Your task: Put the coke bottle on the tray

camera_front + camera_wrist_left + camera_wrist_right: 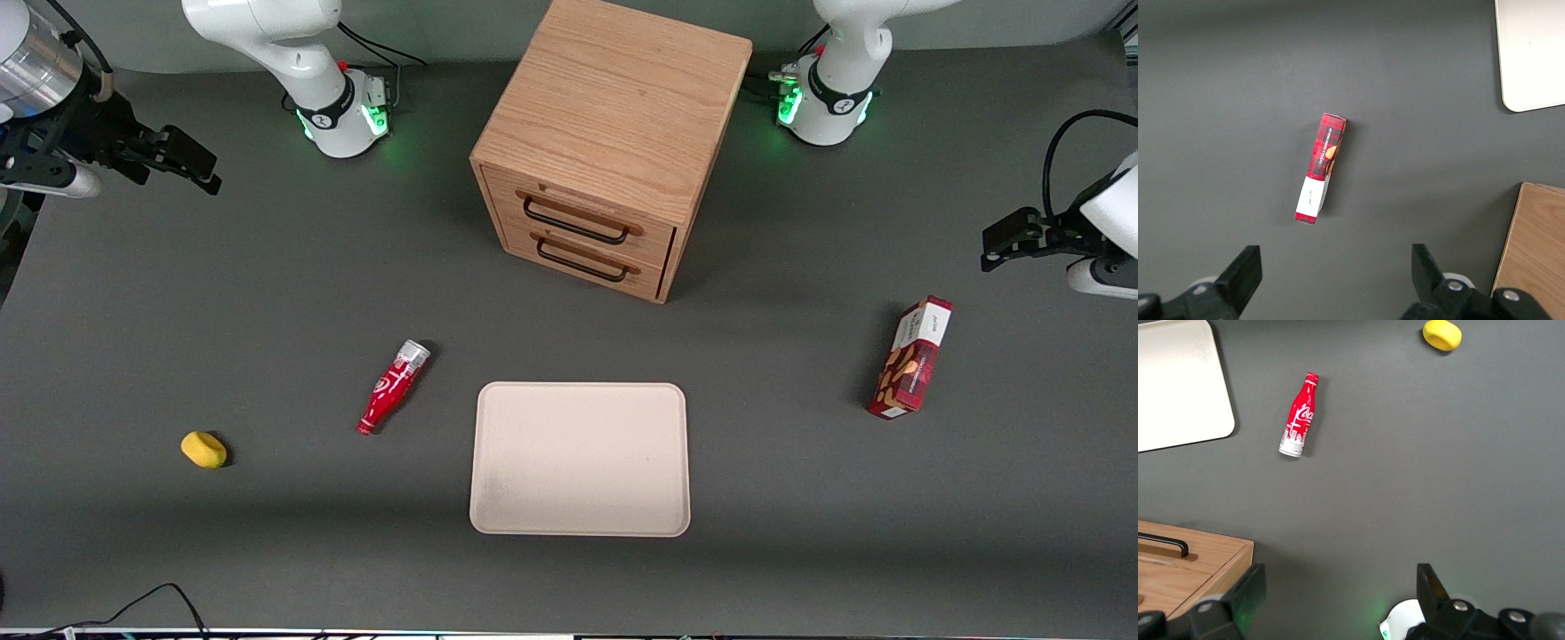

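Dark grey tabletop (267,293) is carrying everything, flat and matte. Coke bottle (392,387) is lying on its side on the bare table, just beside the tray (580,458) but not touching it, on the working arm's side of it, silver base pointing away from the front camera and red neck pointing toward it. In the right wrist view the bottle (1299,417) is showing its white script face-up, with the tray corner (1178,383) close by. Tray is sitting flat, nearer the front camera than the wooden drawer cabinet (605,142), nothing resting on it. Right arm's gripper (182,160) is hanging high at the working arm's end of the table, well apart from the bottle, fingers (1248,593) spread wide and holding nothing. Yellow lump (204,449) is sitting on the table toward the working arm's end, near the bottle but apart from it, also visible from the wrist (1442,335). Red snack box (910,357) is lying toward the parked arm's end of the table, well apart from the tray. Cabinet is showing two drawers with dark handles, both looking closed.
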Robot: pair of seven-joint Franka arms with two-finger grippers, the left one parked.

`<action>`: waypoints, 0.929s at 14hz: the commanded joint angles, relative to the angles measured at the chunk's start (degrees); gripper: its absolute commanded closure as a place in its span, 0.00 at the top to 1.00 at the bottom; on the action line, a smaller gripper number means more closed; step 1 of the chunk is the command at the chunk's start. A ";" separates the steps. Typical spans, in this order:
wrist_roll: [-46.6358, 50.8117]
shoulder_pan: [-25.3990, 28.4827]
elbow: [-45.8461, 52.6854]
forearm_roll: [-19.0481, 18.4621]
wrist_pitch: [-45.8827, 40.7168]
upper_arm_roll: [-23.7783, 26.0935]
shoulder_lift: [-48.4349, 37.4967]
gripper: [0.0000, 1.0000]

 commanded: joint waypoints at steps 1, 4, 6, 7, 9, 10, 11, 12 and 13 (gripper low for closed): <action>-1.40 -0.22 1.42 1.46 -1.33 -0.47 0.54 1.00; -2.44 -0.13 1.42 1.46 -1.34 -1.61 0.54 1.00; -2.45 -0.05 1.42 1.37 -1.42 -2.84 0.54 1.00; -2.45 -0.05 1.34 1.37 -1.51 -2.93 0.63 1.00; -2.45 0.04 1.33 1.37 -1.87 -2.84 0.63 1.00; -2.45 0.04 1.33 1.37 -1.95 -2.84 0.63 1.00; -2.45 0.04 1.33 1.37 -2.04 -2.84 0.54 1.00; -2.45 0.22 1.33 1.37 -2.04 -2.84 0.63 1.00; -2.45 0.39 1.42 1.37 -2.04 -2.58 0.63 1.00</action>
